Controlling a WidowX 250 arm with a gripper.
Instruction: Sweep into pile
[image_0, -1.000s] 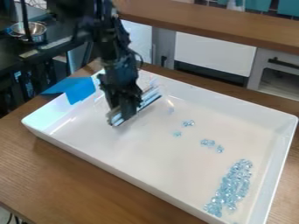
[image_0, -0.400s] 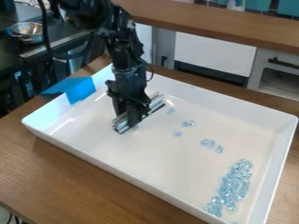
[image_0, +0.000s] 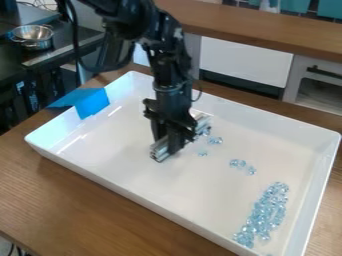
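You're in a kitchen-like setting: 1 wooden counter (image_0: 254, 30) runs above white cabinet fronts (image_0: 244, 59) behind your work area, and 1 metal pot (image_0: 33, 35) sits on a black worktop (image_0: 72, 39).

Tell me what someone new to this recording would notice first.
Probably the large white tray set at a slant on the wooden table, with the black arm over its middle part, its pincer closed on a metal bar. Next comes the long heap of pale blue pieces near the tray's right end, then the bright blue tape over its left rim.
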